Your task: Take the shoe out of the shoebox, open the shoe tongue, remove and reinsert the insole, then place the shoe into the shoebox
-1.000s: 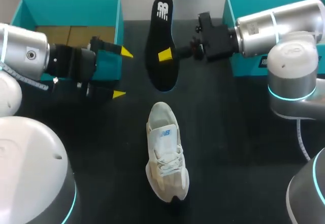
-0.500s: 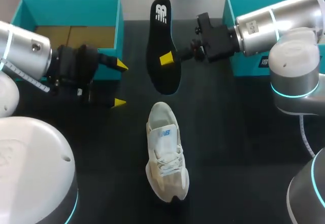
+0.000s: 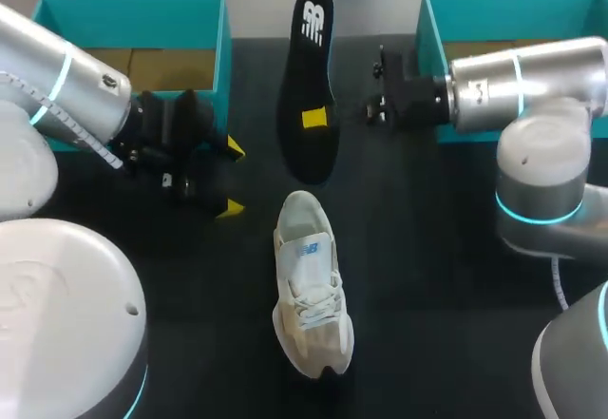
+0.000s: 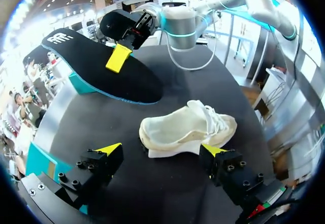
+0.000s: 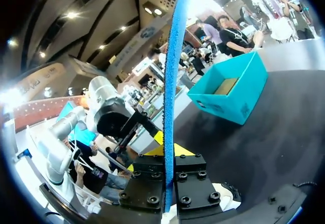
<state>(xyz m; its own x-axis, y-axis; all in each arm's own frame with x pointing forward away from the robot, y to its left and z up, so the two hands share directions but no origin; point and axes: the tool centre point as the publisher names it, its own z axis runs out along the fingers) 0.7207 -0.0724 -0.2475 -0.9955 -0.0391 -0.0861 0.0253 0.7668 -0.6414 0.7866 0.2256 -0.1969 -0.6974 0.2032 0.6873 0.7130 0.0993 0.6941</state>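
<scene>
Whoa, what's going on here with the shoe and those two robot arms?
The right gripper is clamped on a black insole and holds it up above the black table, just beyond the heel end of a white shoe. The shoe lies on the table between the arms, out of its box. The left gripper hangs open beside the shoe's heel, touching nothing. The insole is out and not yet back in.
</scene>
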